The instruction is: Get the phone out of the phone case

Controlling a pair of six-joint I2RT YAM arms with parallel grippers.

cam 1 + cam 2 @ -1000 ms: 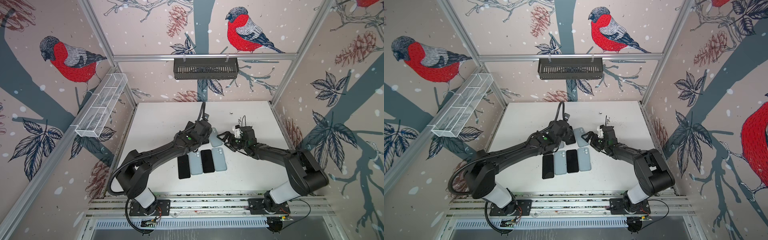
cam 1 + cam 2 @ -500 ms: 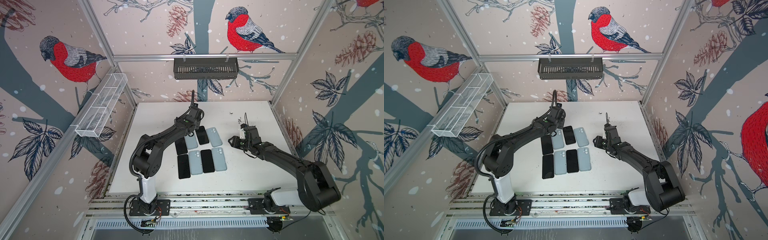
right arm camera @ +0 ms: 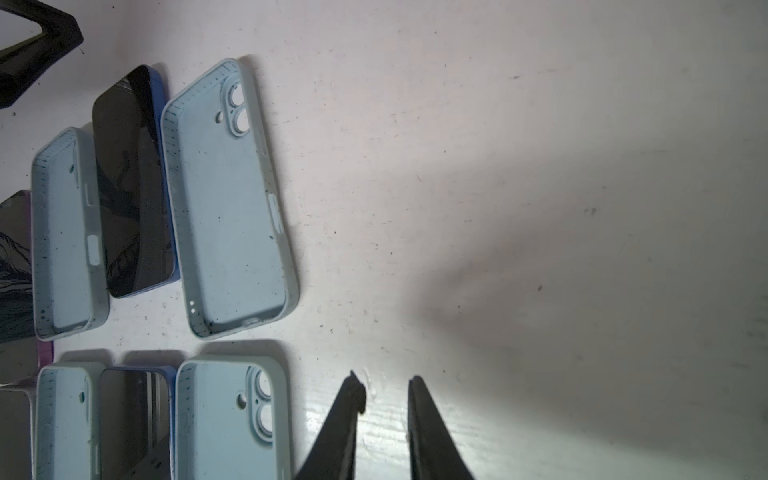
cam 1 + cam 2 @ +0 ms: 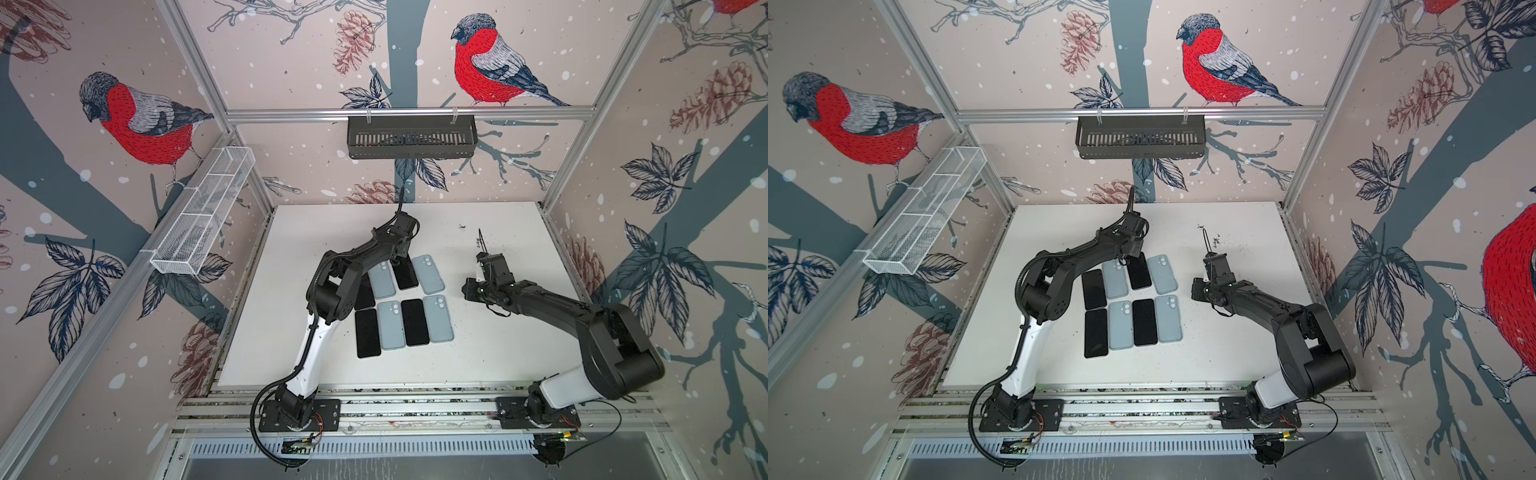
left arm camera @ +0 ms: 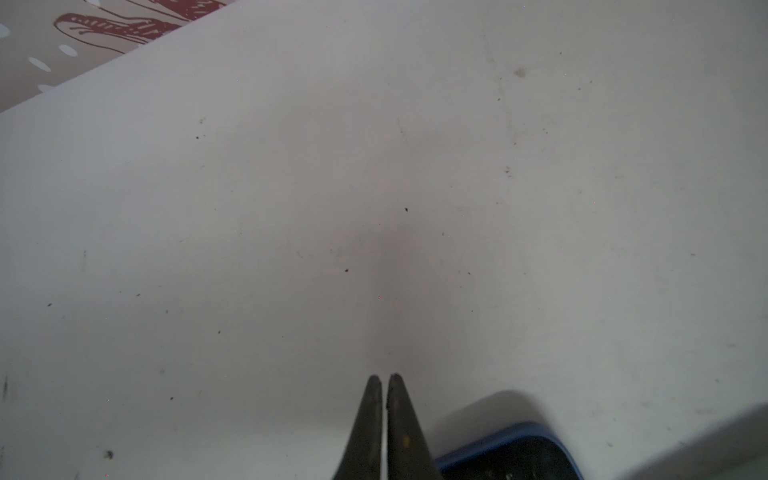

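A white wire basket (image 4: 203,212) hangs on the left wall, well apart from the white desk (image 4: 316,232). On the desk, two rows of four flat things lie side by side. From the left, each row runs dark phone (image 4: 1093,289), pale blue phone case (image 4: 1116,284), phone, phone case. Every phone lies screen up outside the cases, and the right wrist view shows the cases open side up and empty. The left hand (image 5: 384,379) sits at the far end of the far row, its fingers clenched together on nothing. In the left wrist view, the blue-edged corner of a phone (image 5: 511,453) lies just beside them. A black slotted basket (image 4: 411,137) hangs on the back wall above the middle. The last phone case (image 3: 228,199) of the far row lies hollow and untouched. Right of it, the right hand (image 3: 384,386) hangs over bare desk, near the rows but touching none. Its fingers stand slightly apart, with nothing between them.
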